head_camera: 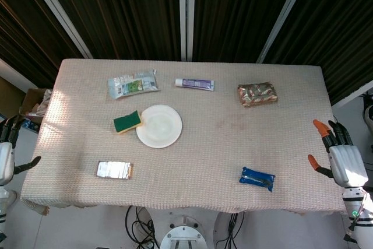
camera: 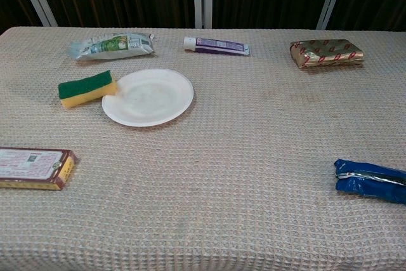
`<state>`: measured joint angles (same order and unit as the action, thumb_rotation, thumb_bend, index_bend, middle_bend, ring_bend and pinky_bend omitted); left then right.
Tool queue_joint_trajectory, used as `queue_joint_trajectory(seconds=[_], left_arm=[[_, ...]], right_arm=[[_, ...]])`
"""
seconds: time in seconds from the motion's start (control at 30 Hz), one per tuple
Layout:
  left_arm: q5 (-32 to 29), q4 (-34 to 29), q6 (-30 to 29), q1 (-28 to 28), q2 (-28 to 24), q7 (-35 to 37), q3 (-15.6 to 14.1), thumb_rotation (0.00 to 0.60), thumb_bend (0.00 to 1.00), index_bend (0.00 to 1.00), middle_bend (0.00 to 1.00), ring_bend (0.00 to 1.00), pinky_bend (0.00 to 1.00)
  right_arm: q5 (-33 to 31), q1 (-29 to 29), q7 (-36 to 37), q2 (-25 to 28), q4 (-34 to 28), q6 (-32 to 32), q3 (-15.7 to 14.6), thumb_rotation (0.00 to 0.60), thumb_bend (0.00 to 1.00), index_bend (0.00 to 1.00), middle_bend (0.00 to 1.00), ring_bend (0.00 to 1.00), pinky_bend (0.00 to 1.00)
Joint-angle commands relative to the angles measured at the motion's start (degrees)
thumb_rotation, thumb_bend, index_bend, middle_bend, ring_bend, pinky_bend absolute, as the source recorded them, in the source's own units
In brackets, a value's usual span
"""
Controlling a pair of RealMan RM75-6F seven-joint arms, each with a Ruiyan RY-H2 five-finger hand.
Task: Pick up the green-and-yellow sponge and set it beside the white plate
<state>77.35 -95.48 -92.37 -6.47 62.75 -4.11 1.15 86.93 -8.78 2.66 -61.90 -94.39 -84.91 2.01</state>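
Observation:
The green-and-yellow sponge (head_camera: 127, 122) (camera: 87, 89) lies flat on the tablecloth, green face up, its right end touching the left rim of the white plate (head_camera: 159, 126) (camera: 148, 96). My left hand (head_camera: 7, 155) hangs off the table's left edge, fingers apart, holding nothing. Off the right edge is my right hand (head_camera: 342, 161), also spread and empty. Neither hand shows in the chest view.
A foil pouch (head_camera: 133, 83) and a toothpaste tube (head_camera: 194, 84) lie at the back, a patterned packet (head_camera: 257, 94) at the back right. A brown box (head_camera: 114, 170) sits front left and a blue wrapper (head_camera: 257, 178) front right.

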Motion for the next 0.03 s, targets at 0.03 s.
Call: queue_joint_trajectory(seconds=[0.03], left_arm=[[3.5, -0.4, -2.3, 2.0, 0.2, 1.0, -1.8, 0.600, 0.02, 0.16, 0.10, 0.08, 0.14]], right_arm=[[0.1, 0.7, 0.7, -0.2, 0.3, -0.5, -0.3, 0.600, 0.23, 0.00, 0.14, 0.00, 0.00]])
